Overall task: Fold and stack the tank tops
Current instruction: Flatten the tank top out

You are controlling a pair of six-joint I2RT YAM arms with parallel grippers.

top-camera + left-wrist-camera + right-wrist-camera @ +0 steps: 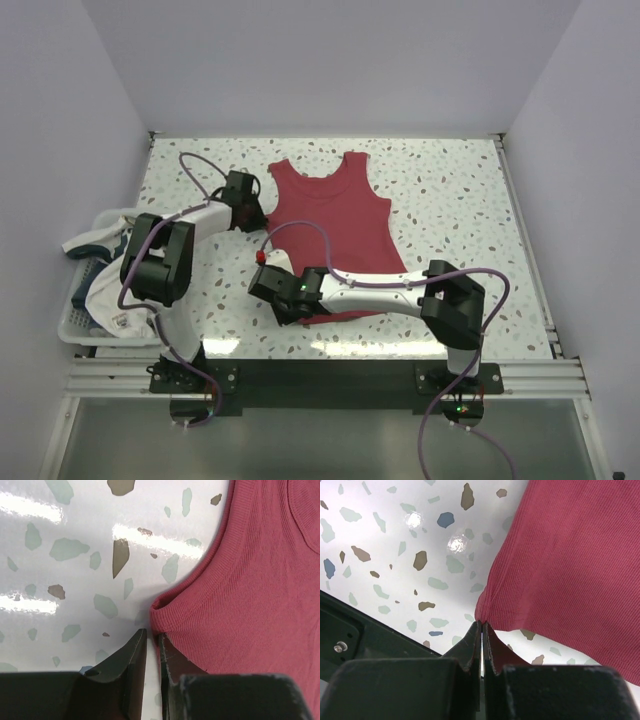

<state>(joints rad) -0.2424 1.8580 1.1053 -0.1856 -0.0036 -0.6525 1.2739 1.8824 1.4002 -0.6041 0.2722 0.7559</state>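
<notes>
The dark red tank top (335, 215) lies flat in the middle of the table, neck towards the far side. My left gripper (250, 205) is low at its left armhole edge. In the left wrist view the jaws (151, 632) stand a narrow gap apart with bare table showing between them, and the puckered red hem (165, 611) sits just ahead of the right finger. My right gripper (275, 295) is at the near left hem corner, shut (483, 624) on a pinch of the red cloth (570, 555). The white tank top (105, 285) with dark trim lies bunched in a basket at the left.
A white plastic basket (75, 325) stands at the table's left edge and holds the white top. The speckled tabletop (450, 190) runs to white walls at the back and sides. A metal rail (330, 375) crosses the near edge by the arm bases.
</notes>
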